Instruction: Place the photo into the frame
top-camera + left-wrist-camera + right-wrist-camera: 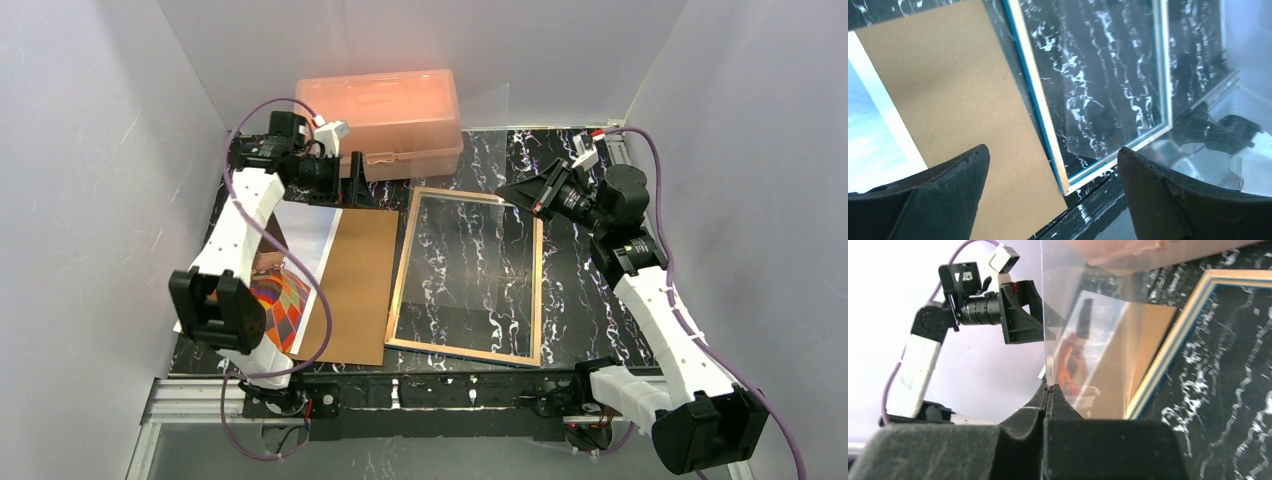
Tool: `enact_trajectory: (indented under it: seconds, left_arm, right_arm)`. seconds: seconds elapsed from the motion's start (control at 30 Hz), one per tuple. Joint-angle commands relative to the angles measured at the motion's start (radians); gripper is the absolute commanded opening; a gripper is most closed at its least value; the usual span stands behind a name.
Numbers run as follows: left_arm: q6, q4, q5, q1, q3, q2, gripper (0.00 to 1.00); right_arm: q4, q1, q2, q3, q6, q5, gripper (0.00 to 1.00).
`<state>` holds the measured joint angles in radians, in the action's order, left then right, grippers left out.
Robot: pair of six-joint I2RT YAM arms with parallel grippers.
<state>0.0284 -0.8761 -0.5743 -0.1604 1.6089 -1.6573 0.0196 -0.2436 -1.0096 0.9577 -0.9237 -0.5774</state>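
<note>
Pressed-together black fingers of the right gripper (1048, 390) pinch an upright clear plastic sheet (1083, 315). Below and to the left of the left gripper (1053, 152), its jaws spread wide and empty, the rectangular paper balloon photo (303, 232) lies flat. Its long axis runs towards the front from them, balloon end farthest.

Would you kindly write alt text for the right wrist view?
The shut right end effector pinches a clear transparent sheet by its edge. Beside it, the blue-rimmed rectangular picture frame lies on the black marble table.
</note>
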Motion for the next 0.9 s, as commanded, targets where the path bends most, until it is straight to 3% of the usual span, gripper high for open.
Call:
enact_trajectory:
  seconds: [0.0, 0.2, 0.43, 0.57, 0.73, 0.87]
  left_arm:
    - [0.029, -0.017, -0.139, 0.031, -0.038, 0.121, 0.98]
    - [0.046, -0.053, -0.255, 0.09, -0.035, 0.163, 0.98]
    - [0.111, -0.06, -0.616, 0.212, -0.007, 0.159, 0.98]
    - [0.124, -0.057, -0.654, 0.212, -0.014, 0.191, 0.97]
    - [0.186, -0.029, -0.736, 0.212, -0.011, 0.205, 0.86]
    - [0.201, -0.021, -0.781, 0.212, 0.012, 0.211, 0.65]
  right_arm:
    - [-0.373, -0.004, 0.018, -0.01, -0.208, -0.089, 0.01]
    - [-0.568, -0.004, 0.018, 0.03, -0.37, -0.101, 0.01]
    - [-0.762, -0.004, -0.009, 0.028, -0.546, -0.098, 0.01]
    - [-0.798, -0.004, -0.005, 0.021, -0.576, -0.099, 0.01]
    - [-0.871, -0.004, -0.009, -0.005, -0.631, -0.103, 0.01]
    - [-0.822, -0.004, 0.001, -0.009, -0.603, -0.111, 0.01]
